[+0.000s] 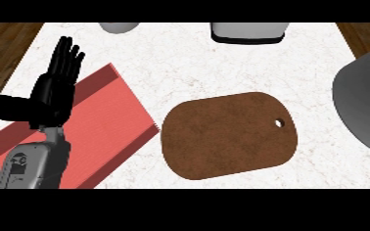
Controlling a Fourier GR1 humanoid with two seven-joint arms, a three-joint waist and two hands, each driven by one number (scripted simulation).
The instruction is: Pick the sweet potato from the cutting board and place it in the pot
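A brown cutting board with a small hole near its right edge lies in the middle of the white counter; nothing rests on it. No sweet potato shows anywhere. The grey pot is cut off by the right edge of the view, and its inside is hidden. My left hand stands at the left, fingers straight and pointing up, resting over the red mat. My right hand is out of the picture.
A red mat lies slanted at the lower left under my left forearm. At the far edge sit a grey rounded object and a white container with a dark base. Wooden floor shows past both far corners.
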